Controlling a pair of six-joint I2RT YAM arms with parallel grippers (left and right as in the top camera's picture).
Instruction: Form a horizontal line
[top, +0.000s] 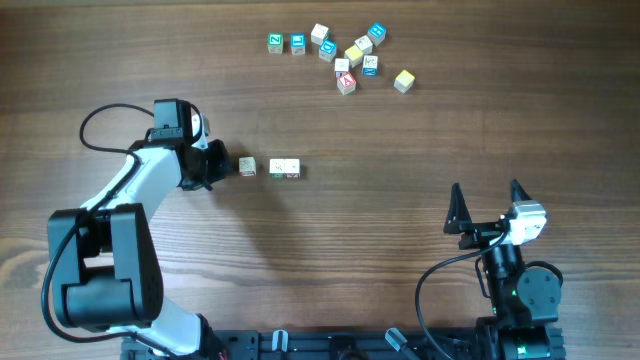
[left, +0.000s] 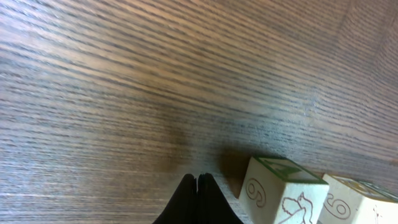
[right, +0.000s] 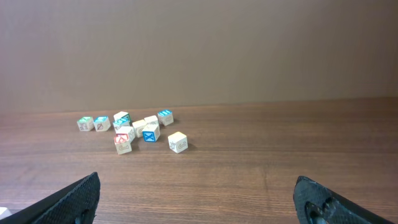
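Observation:
The horizontal line (top: 285, 168) is a short row of three pale letter cubes with green and red marks at the table's middle. Two cubes touch; the leftmost cube (top: 247, 167) sits a small gap to their left. My left gripper (top: 213, 166) is shut and empty, just left of that cube. In the left wrist view the shut fingertips (left: 197, 182) are on the wood beside a green-topped cube (left: 283, 194), with another cube (left: 359, 204) behind it. My right gripper (top: 486, 206) is open and empty at the lower right, far from all cubes; its fingers frame bare wood (right: 199, 199).
A loose scatter of several cubes (top: 345, 55), some blue or teal and one yellow (top: 403, 80), lies at the far edge. It also shows in the right wrist view (right: 134, 129). The left arm's black cable (top: 100, 125) loops to the left.

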